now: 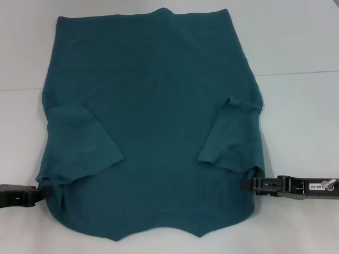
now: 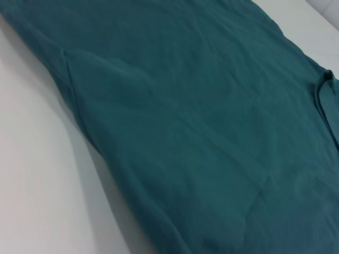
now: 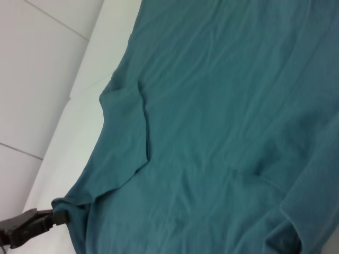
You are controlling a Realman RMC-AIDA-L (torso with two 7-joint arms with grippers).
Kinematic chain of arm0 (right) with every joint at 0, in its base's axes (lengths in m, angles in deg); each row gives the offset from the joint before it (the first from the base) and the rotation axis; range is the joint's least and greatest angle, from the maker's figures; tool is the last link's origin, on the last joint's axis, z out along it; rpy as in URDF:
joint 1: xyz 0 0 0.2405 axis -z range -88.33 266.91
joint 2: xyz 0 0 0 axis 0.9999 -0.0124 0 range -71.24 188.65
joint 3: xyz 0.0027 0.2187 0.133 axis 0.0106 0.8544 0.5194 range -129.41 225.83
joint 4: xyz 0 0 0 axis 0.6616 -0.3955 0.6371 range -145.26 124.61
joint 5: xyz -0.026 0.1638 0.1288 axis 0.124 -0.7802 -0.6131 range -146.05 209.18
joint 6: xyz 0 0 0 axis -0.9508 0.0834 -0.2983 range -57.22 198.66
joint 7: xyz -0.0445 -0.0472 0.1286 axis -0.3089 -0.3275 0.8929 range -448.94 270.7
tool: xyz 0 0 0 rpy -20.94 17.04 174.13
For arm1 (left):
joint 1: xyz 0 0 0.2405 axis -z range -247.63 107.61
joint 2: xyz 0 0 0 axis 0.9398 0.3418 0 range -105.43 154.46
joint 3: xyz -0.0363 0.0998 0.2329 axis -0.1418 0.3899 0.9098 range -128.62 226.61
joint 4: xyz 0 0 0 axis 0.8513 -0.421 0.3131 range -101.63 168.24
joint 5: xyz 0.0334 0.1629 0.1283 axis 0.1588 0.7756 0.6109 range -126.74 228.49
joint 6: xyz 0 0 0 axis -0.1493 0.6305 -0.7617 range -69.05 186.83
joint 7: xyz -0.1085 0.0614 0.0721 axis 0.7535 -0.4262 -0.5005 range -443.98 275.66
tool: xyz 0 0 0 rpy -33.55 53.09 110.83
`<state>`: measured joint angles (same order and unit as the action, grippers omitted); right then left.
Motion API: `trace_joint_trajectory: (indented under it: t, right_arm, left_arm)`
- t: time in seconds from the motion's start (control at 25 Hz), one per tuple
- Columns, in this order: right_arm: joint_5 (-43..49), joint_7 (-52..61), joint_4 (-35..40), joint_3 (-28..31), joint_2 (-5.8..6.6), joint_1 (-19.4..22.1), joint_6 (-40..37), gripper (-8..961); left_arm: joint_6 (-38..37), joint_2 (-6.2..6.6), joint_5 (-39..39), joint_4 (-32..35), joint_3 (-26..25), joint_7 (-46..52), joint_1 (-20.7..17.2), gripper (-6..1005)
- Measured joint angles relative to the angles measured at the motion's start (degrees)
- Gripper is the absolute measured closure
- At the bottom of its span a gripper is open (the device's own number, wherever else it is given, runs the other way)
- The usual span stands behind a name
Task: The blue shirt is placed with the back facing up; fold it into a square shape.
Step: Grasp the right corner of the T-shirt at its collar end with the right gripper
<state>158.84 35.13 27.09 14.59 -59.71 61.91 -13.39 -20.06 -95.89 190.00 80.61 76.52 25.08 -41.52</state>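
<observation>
The blue shirt (image 1: 153,121) lies spread on the white worktop (image 1: 302,37), both sleeves turned in over its body. The left gripper (image 1: 46,191) and right gripper (image 1: 249,184) meet the shirt's opposite side edges near the hem closest to the robot, jaws apparently pinched on fabric, likely placed to lift that end for the next fold.

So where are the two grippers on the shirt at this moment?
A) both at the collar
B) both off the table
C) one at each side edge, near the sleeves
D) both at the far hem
C: the left gripper and right gripper meet opposite side edges of the blue shirt, by its folded-in sleeves.
</observation>
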Motion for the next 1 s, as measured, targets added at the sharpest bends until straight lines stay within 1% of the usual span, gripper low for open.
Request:
trace_joint_trajectory:
  t: [0.16,0.52,0.84,1.0]
  right_arm:
    - [-0.02,-1.03,-1.41,1.65,-0.1,0.45,-0.1,85]
    - [-0.32,-4.77,-4.51,7.51,-0.18,1.77,-0.46,84]
    - [-0.98,-6.19,-6.17,9.81,0.06,1.82,-1.01,84]
    - [-3.58,-6.33,-6.19,10.04,0.46,2.38,-2.17,84]
  left_arm:
    - [0.03,0.0,0.0,-0.02,-0.01,0.0,0.13,971]
    - [0.07,0.01,0.0,-0.31,0.06,0.0,0.27,970]
    - [0.12,0.12,0.0,-0.72,0.1,-0.29,0.4,970]
    - [0.12,0.11,0.0,-0.79,0.17,-0.42,0.42,970]
